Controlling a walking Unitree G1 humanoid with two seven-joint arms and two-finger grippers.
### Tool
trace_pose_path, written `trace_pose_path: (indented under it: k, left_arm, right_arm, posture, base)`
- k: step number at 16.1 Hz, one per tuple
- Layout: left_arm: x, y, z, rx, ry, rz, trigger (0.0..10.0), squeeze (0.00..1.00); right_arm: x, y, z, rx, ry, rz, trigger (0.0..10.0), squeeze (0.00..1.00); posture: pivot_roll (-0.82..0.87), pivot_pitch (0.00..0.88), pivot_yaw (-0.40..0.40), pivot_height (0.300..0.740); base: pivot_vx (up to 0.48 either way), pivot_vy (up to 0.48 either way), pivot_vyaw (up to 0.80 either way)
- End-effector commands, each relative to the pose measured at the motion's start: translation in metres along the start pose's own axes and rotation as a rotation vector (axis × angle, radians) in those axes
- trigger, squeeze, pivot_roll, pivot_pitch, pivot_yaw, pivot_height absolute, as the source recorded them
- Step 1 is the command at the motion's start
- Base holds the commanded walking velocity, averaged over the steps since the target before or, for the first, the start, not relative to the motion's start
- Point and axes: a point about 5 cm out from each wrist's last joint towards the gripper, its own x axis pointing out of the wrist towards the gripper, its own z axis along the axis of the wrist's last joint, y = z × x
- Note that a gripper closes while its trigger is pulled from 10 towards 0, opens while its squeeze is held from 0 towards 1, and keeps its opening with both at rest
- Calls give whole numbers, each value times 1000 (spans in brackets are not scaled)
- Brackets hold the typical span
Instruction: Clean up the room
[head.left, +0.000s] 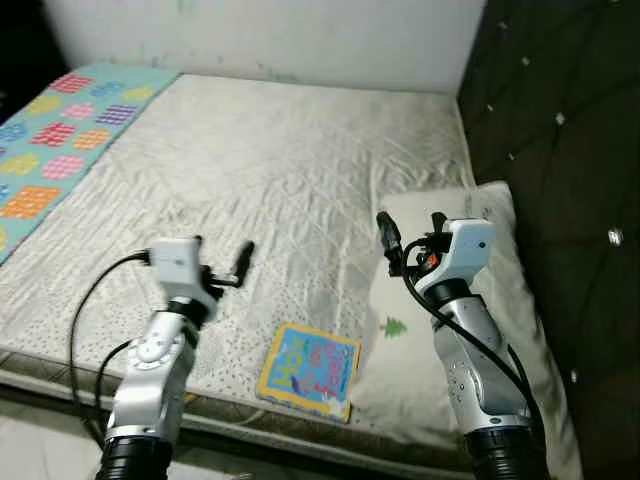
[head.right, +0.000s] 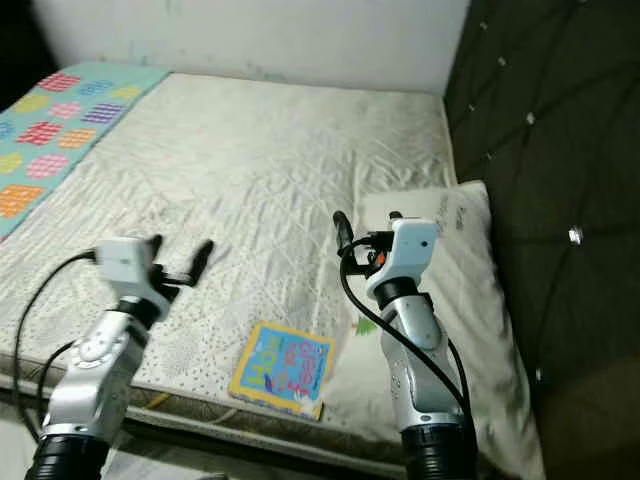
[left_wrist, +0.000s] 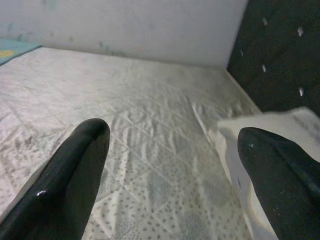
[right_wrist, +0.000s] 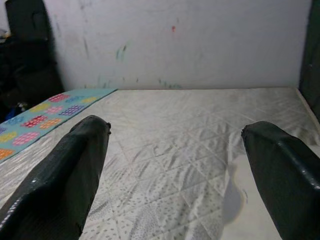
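Left eye view: book (head.left: 309, 369) lies between both spread end effectors.

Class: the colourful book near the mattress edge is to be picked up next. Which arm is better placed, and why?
Roughly even, slightly the right. The book lies between both arms; the right gripper and left gripper both hover open above the mattress.

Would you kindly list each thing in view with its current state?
Left pincer: open, empty, held above the mattress.
Right pincer: open, empty, over the pillow's edge.
Book: closed, flat near the mattress edge.
Pillow: flat, beside the headboard.
Patterned blanket: spread flat on the far left.
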Motion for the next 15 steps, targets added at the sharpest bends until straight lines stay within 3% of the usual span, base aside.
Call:
trace_pose_path:
  k: [1, 4, 5, 6, 8, 9, 11, 15]
  left_arm:
    - [0, -7, -3, 63, 51, -67, 10000, 0]
    - [-7, -11, -10, 133, 69, -86, 10000, 0]
    - [-9, -14, -8, 139, 43, -100, 10000, 0]
    - [-12, -14, 3, 166, -48, -93, 10000, 0]
    - [-21, 0, 3, 152, -53, 52, 10000, 0]
    - [-31, 6, 1, 110, -51, 84, 10000, 0]
    - [-38, 12, 0, 65, -60, 157, 10000, 0]
    - [-38, 9, 2, 58, -74, 140, 10000, 0]
  right_arm:
    - [0, -1, 0, -15, 10, 2, 10000, 0]
    - [-1, -4, 3, -27, 7, -15, 10000, 0]
    - [-3, -4, 3, -29, 5, -22, 10000, 0]
    - [-7, -3, 7, -39, -11, -39, 10000, 0]
    - [-12, -8, 8, -48, -8, -67, 10000, 0]
    - [-15, -10, 5, -39, 14, -61, 10000, 0]
    - [-13, -8, 0, -32, 32, -44, 10000, 0]
    - [-11, -5, 1, -27, 37, -38, 10000, 0]
  posture:
    - [2, 45, -22, 740]
    - [-13, 50, -14, 740]
    - [-28, 47, 0, 740]
    - [-50, 47, 7, 740]
    - [-57, 48, 5, 740]
    - [-52, 51, -6, 740]
    - [-35, 53, -18, 740]
    - [-33, 54, -17, 740]
  base:
    - [0, 0, 0]
    - [0, 0, 0]
    - [0, 0, 0]
    - [0, 0, 0]
    - [0, 0, 0]
    - [0, 0, 0]
    - [0, 0, 0]
    - [0, 0, 0]
